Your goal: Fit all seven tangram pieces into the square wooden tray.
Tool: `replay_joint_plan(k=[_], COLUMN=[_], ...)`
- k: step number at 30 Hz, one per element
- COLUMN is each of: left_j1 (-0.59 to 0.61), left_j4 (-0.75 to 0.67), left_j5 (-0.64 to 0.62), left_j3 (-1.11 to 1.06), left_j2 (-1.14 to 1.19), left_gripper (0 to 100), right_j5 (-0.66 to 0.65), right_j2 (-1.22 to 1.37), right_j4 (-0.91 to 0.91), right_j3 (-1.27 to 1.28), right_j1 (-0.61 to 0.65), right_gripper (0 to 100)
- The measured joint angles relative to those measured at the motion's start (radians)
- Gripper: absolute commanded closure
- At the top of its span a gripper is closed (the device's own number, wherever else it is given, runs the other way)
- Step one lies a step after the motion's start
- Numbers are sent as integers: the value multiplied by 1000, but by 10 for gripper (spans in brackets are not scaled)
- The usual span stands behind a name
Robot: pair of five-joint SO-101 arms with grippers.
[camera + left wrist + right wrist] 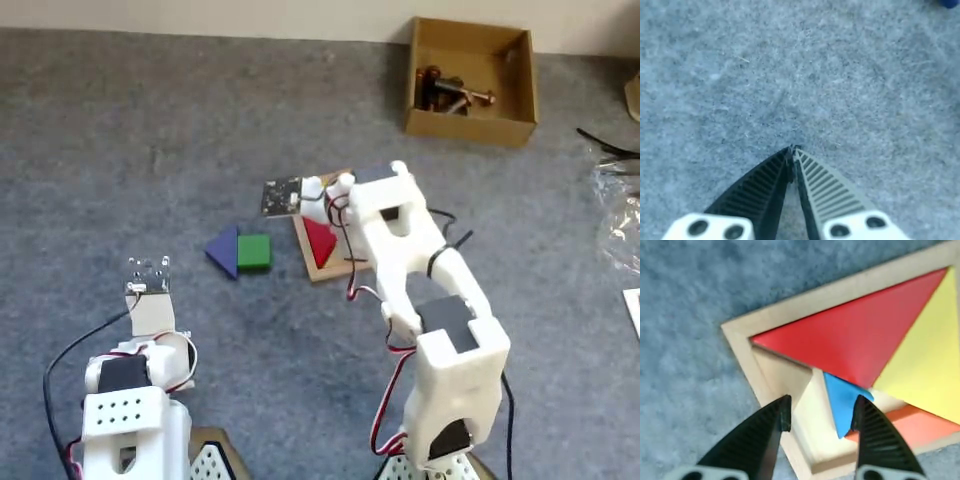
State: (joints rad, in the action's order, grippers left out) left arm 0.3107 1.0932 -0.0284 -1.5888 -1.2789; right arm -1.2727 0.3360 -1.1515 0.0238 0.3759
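Observation:
The square wooden tray (740, 332) holds a large red triangle (840, 340), a yellow triangle (925, 360), an orange piece (912, 424) and a small light blue piece (840, 397). My right gripper (822, 414) hangs open just above the tray's corner, with the light blue piece between its fingers, close to one fingertip (862, 410). From above, the right arm (400, 235) covers most of the tray (318, 270). A dark blue triangle (224, 250) and a green square (254, 252) lie touching on the carpet beside the tray. My left gripper (792, 149) is shut and empty over bare carpet.
A cardboard box (470, 125) with metal parts stands at the back right. Clear plastic and cables (615, 190) lie at the right edge. Grey carpet spreads open at the left and back.

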Motion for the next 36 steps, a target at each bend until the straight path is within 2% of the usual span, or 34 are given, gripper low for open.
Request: replay_joint_plan(k=[9,21,36], left_j1=[0,0,0], left_j4=[0,0,0], left_j5=[0,0,0], left_j3=[0,0,0], left_j2=[0,0,0], left_gripper=[995,995,995], right_j5=[0,-3,-3], right_j2=[9,97,170], right_j4=[-55,-21,-6], right_j3=[-72,-110,-175], right_j1=[2,-78,-77], right_gripper=[797,797,797])
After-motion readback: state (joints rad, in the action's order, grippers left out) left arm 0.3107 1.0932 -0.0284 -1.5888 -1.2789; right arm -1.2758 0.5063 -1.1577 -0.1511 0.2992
